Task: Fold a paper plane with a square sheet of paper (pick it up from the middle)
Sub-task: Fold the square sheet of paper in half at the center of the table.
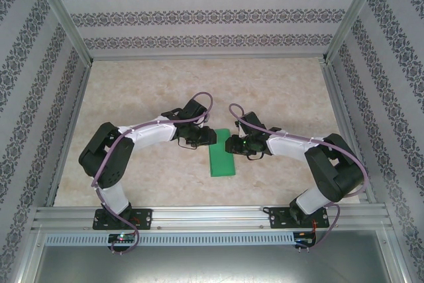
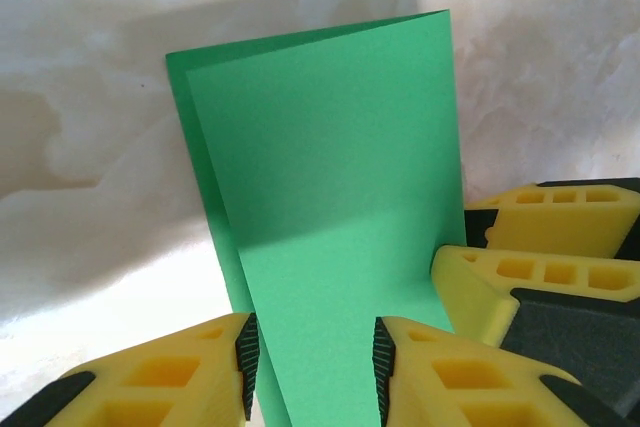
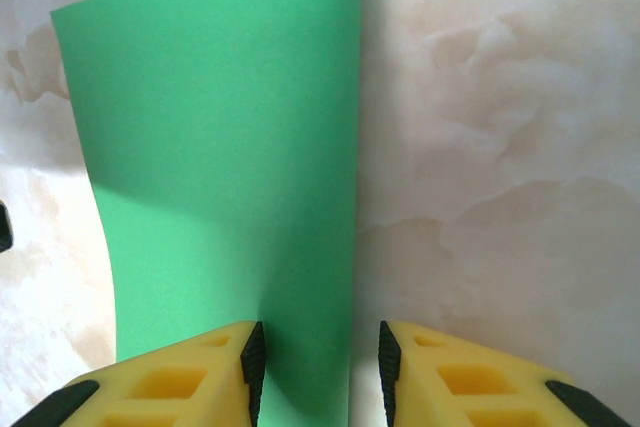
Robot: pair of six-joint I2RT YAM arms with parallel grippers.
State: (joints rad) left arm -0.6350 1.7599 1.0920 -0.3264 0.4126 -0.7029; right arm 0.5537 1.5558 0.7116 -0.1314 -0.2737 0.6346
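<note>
so the sheet of paper is lying flat near the middle of the table, doubled over, one half sitting on the other and slightly skewed; the left gripper is hanging over its far left corner; the right gripper is hanging over its right edge; the sheet is sitting between them, each gripper's fingers straddling some of it with a gap

Scanning every view now, and there's nothing to read: no text, label, brand, number or sign is legible. The square sheet of paper shows plain green faces, the walls carry bands of floral ornament rather than lettering, and the worktop is only marbled beige.
</note>
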